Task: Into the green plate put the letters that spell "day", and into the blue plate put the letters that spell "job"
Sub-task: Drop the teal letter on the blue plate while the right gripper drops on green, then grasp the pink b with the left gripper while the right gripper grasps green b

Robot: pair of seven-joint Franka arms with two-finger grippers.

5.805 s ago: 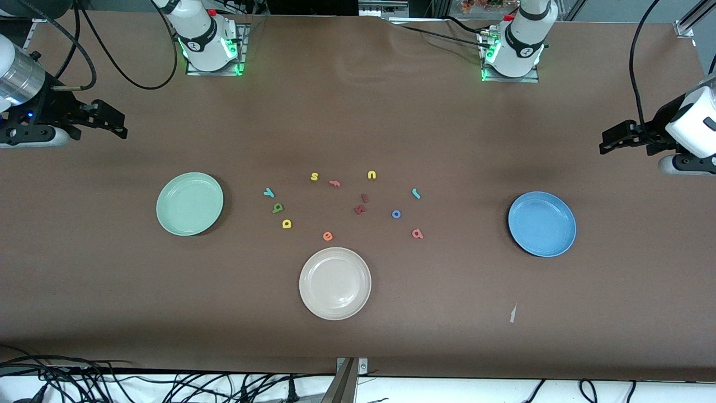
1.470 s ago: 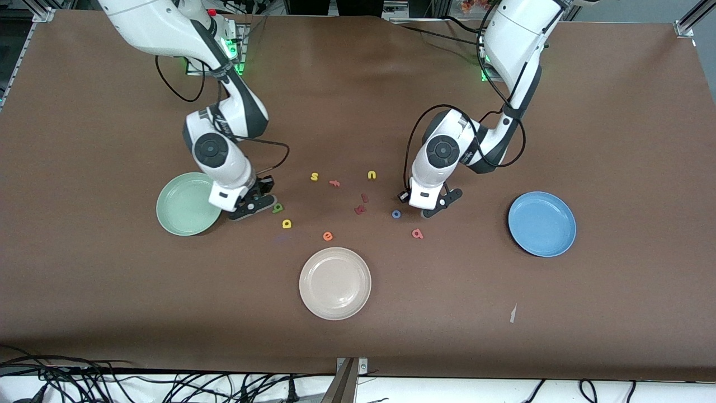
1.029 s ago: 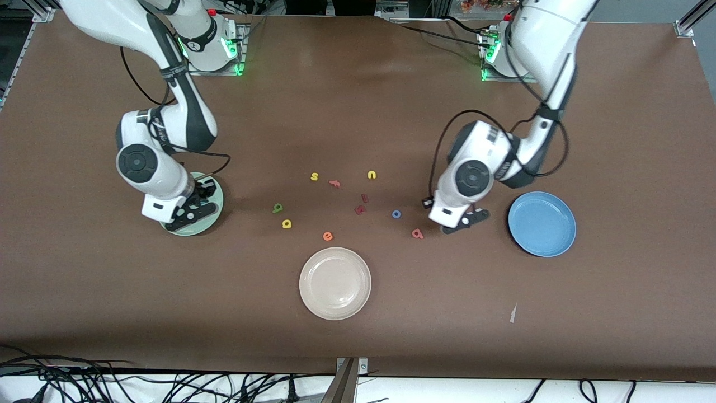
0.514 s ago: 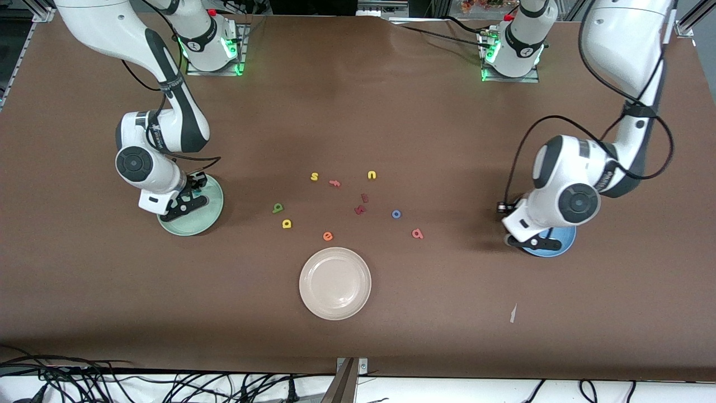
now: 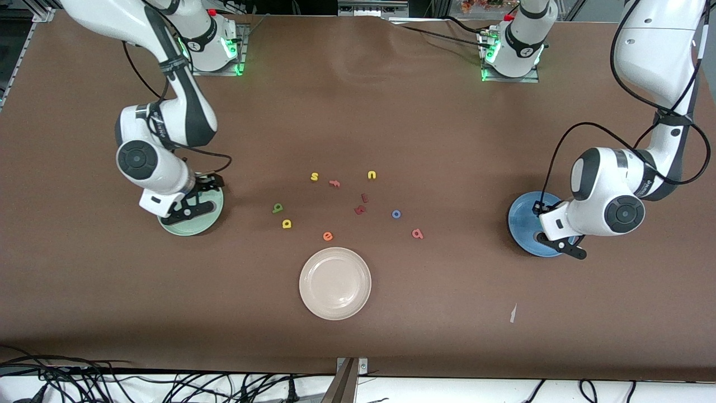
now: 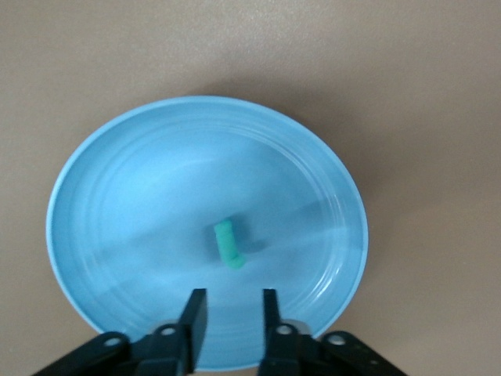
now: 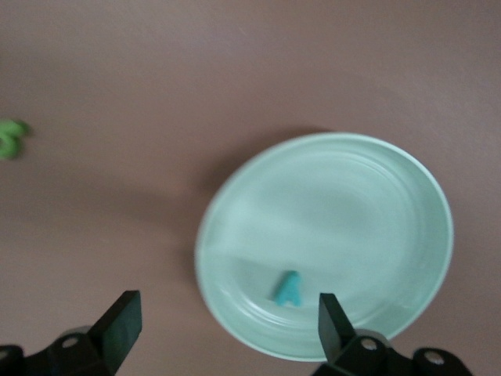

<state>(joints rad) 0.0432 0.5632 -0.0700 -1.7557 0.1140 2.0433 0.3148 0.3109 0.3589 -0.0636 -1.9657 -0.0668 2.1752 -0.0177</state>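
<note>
Left hand (image 6: 231, 317) part-open, empty, over blue plate (image 6: 109, 164) — small teal hooked j (image 6: 228, 244) inside.

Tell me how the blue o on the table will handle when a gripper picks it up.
The blue o looks tiny, flat and foam-like, so it is probably very light and slightly squashy. Lying flat on the table, it seems unlikely to roll. Being so low, it may slide or flip if the fingers close unevenly.
</note>
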